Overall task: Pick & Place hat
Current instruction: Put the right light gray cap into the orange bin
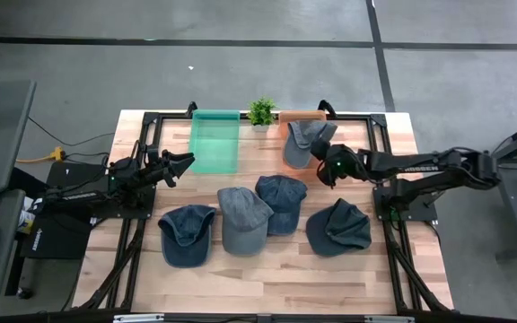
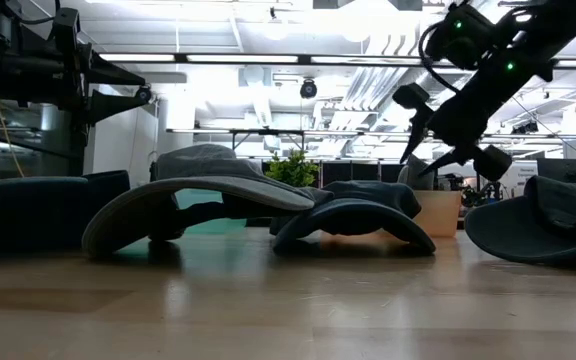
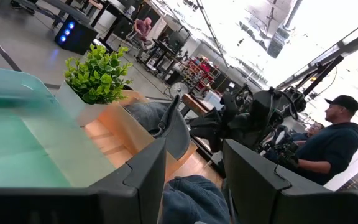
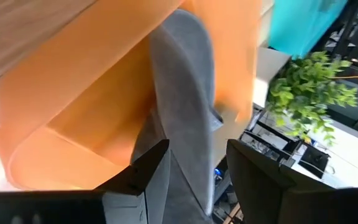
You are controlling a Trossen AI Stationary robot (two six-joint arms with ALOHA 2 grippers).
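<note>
Grey hat (image 1: 305, 142): half inside the orange bin (image 1: 302, 117) at 12 o'clock of the table (image 1: 267, 278), long axis 12-to-6, brim toward 6.
Count: five hats, two bins, one plant (image 1: 260, 111).
Right gripper (image 1: 324, 168): fingers spread, hat between them; contact unclear.
Left gripper (image 1: 187, 162): spread, empty, by the green bin (image 1: 215, 141).
Hidden: hat's crown.

On the wooden table (image 2: 288, 300), a grey cap (image 2: 203, 190) lies just left of the middle, its brim toward the camera. A darker cap (image 2: 353, 215) sits just beside it, toward the middle. Another dark cap (image 2: 543, 225) rests at the right edge. A potted plant (image 2: 293, 168) stands at the far edge. The right gripper (image 2: 438, 150) hangs above the table, fingers apart.
</note>
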